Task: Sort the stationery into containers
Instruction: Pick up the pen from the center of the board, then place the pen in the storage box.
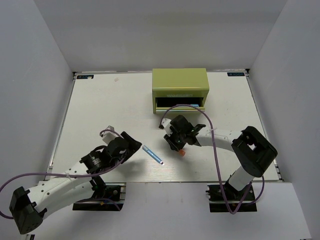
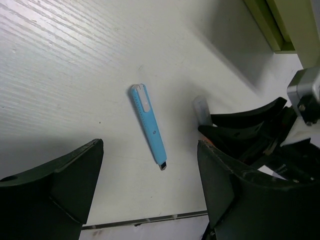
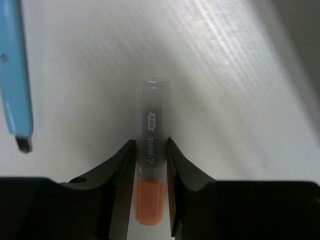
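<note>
The lime-green chest (image 1: 180, 86) stands at the back middle with its lower drawer (image 1: 180, 104) pulled open. My right gripper (image 1: 178, 141) is in front of it, shut on the orange pen with the greyish cap (image 3: 150, 150), low over the table. The fingers (image 3: 122, 165) grip it at the cap's base, and its orange end (image 1: 183, 153) sticks out. The light blue pen (image 1: 153, 154) lies flat between the two grippers and also shows in the left wrist view (image 2: 148, 125) and the right wrist view (image 3: 14, 75). My left gripper (image 1: 131, 145) is open and empty just left of it. Something blue shows in the open drawer, and the mint green pen is out of view.
The white table (image 1: 100, 110) is walled by grey panels on three sides. A purple cable (image 1: 187, 107) loops from the right arm across the open drawer's front. The right gripper (image 2: 260, 135) shows at the right of the left wrist view, and the chest's corner (image 2: 285, 25) at its top.
</note>
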{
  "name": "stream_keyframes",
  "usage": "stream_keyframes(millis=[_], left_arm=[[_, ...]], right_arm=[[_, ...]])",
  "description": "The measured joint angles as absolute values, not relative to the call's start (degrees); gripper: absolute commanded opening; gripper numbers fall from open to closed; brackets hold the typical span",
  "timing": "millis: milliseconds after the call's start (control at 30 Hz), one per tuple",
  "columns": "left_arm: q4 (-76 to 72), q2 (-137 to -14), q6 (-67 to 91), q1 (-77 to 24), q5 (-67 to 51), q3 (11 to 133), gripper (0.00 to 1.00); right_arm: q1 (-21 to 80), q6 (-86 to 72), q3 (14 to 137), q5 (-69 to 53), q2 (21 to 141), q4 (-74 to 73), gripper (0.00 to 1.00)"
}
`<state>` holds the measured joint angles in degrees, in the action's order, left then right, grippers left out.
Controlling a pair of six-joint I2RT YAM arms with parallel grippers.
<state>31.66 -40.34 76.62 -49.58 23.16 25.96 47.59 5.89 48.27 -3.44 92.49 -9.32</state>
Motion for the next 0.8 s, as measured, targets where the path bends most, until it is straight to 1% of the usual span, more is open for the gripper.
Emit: stream_keyframes(millis=[167,367,600,767,800], left_arm=[[29.02,-46.19,78.28,-49.56,21.06,25.96,0.85],[26.70,-52.49,79.59,-49.56,17.58,26.17,0.84],[24.53,-53.17,82.11,-49.56,15.35,26.46,0.84],[23.00,-53.74,83.61,-49.56,14.00,26.48,0.84],[22.76,-54.00,83.74,-49.56,13.87,26.48,0.84]], right_arm=[[48.10,13.15,48.75,-8.21,89.97,-14.22,0.12],[48.01,23.57,56.82,-10.22,83.61,-20.47,0.12],[46.39,35.83,69.69,-7.44,79.42,-20.82,0.12],[44.36,43.88,72.44,-4.16,80.29,-20.21,0.12],[43.86,45.63,72.62,-3.53,80.86,-19.79,0.10]])
